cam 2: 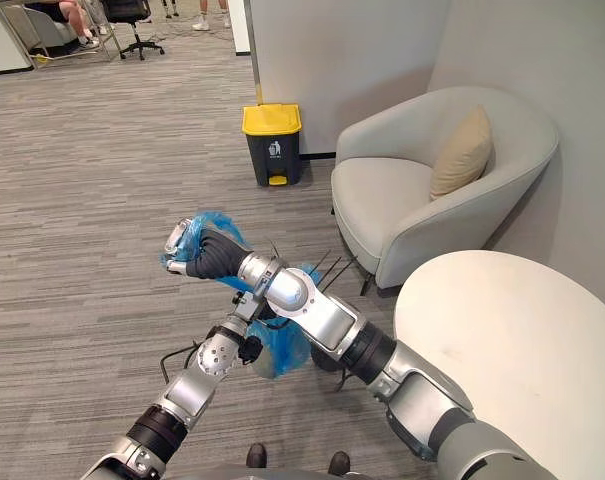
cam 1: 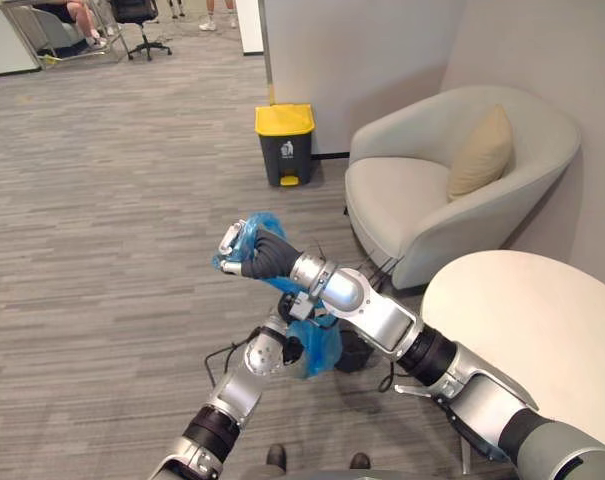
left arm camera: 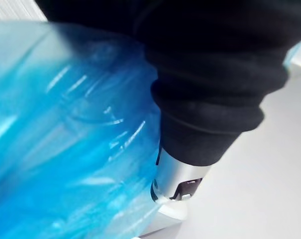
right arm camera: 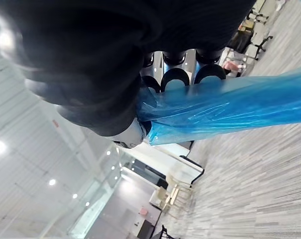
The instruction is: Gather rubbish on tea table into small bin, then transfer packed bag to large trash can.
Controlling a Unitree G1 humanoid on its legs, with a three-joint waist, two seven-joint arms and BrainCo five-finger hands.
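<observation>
Bag point(cam 1: 319, 347): blue, packed, hanging above the floor.
Right hand point(cam 1: 254, 251): closed round the gathered neck.
Left hand point(cam 2: 241, 346): against the bulging body; grip cannot be told.
Handling: probably light, soft, slippery; hold the neck.
Trash can point(cam 1: 285, 146): well apart, by the wall.

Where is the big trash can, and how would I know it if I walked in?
Look at the white wall across the grey carpet; a cream armchair sits by it. Just left of the armchair, at the wall's foot, stands the trash can. It is dark grey with a bright yellow lid, unlike anything nearby.
</observation>
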